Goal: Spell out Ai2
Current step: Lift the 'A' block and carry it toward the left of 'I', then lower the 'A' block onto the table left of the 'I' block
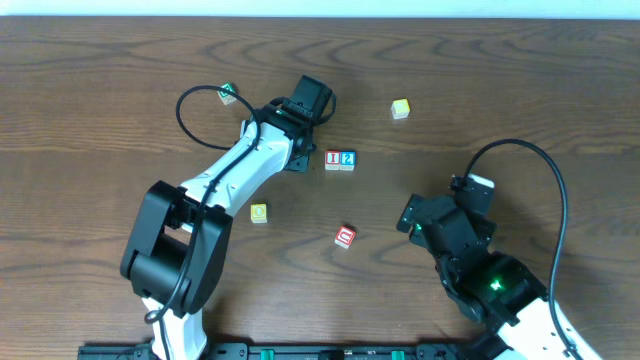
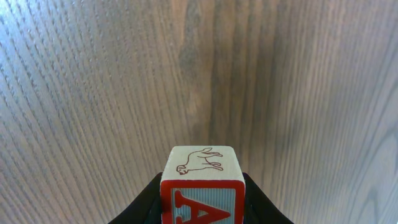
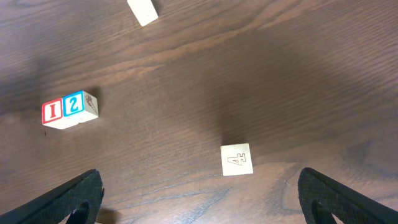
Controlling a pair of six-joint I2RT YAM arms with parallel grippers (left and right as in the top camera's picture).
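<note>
You've got eight blocks: an I block, a 2 block, a 4 block, a red block, a far yellow block, a near yellow block, a green block and an A block. Arms: two, left arm and right arm.

Red-framed A block bears a red animal outline; I block is red, 2 block blue.

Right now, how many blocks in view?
8: A block in left gripper; I block, 2 block touching mid-table; green, cream, yellow, red, 4 block scattered. More may be hidden.
</note>
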